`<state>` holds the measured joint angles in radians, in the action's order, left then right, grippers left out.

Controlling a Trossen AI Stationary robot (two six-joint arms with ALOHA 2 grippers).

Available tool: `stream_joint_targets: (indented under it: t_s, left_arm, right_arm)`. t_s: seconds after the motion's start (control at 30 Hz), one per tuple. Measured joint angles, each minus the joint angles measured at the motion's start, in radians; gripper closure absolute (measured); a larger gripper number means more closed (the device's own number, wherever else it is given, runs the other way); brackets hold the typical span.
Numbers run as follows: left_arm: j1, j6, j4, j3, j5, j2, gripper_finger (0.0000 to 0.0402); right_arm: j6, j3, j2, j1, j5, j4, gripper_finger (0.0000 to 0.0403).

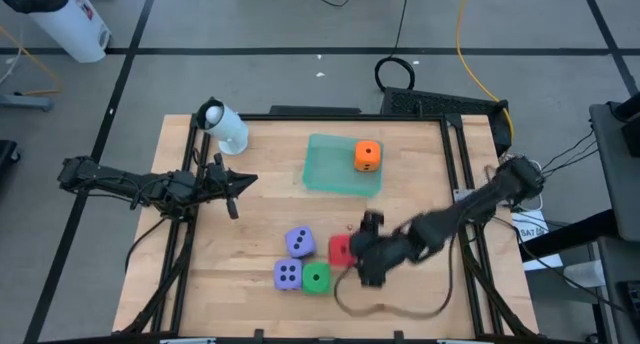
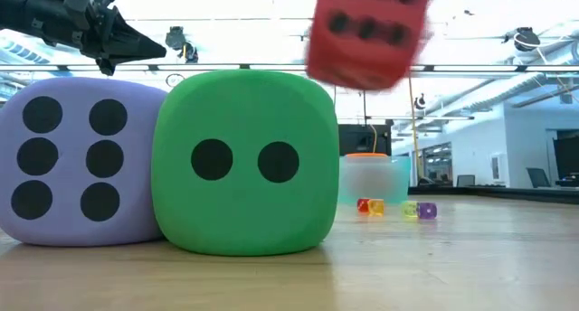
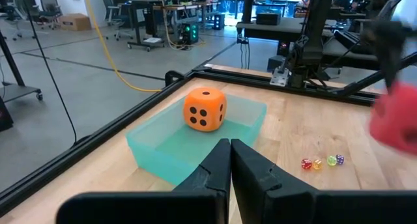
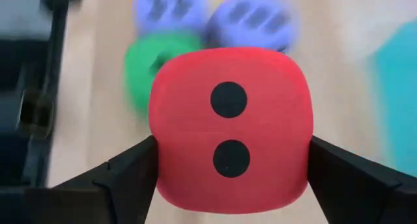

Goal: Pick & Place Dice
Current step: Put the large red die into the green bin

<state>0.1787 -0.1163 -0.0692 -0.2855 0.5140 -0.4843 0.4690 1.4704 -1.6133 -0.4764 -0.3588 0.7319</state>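
Note:
My right gripper [image 4: 231, 178] is shut on the red die [image 4: 231, 129], which hangs in the air right of the other dice [image 1: 340, 250]. On the table stand a purple die [image 1: 299, 242], a second purple die [image 1: 287, 275] and a green die [image 1: 316, 278] touching it. The orange die [image 1: 367, 156] sits inside the teal tray [image 1: 325, 174]. My left gripper [image 1: 250, 179] waits shut above the table's left side, its fingers together [image 3: 230, 149]. My right gripper pinches the red die between its two fingers, one on the side [image 4: 155, 165] and one on the opposite side [image 4: 307, 165]. The two-pip face looks back at the wrist. The fingers slant down from the table's right. The die hangs well clear of the table [image 2: 366, 31].
A white cylinder [image 1: 225, 126] lies at the far left corner. Several tiny coloured dice [image 3: 322, 162] lie on the wood between the tray and the big dice. A loose cable [image 1: 390, 309] loops near the front edge. A black frame rail [image 1: 455, 154] borders the table.

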Motion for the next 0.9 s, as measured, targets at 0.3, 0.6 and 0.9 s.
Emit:
stream_joint_targets:
  t_s: [0.3, 0.6, 0.9]
  left_arm:
    - [0.0, 0.0, -0.002, 0.0, 0.0, 0.0, 0.0382]
    - [0.0, 0.001, -0.004, 0.0, 0.0, 0.0, 0.0382]
    - [0.0, 0.019, -0.01, 0.0, 0.0, 0.0, 0.0382]
  right_arm:
    - [-0.331, 0.002, 0.17, 0.355, 0.051, -0.018, 0.0071]
    - [-0.579, 0.002, 0.069, 0.694, 0.264, -0.033, 0.0072]
    - [-0.731, 0.002, -0.106, 0.855, 0.335, -0.071, 0.0072]
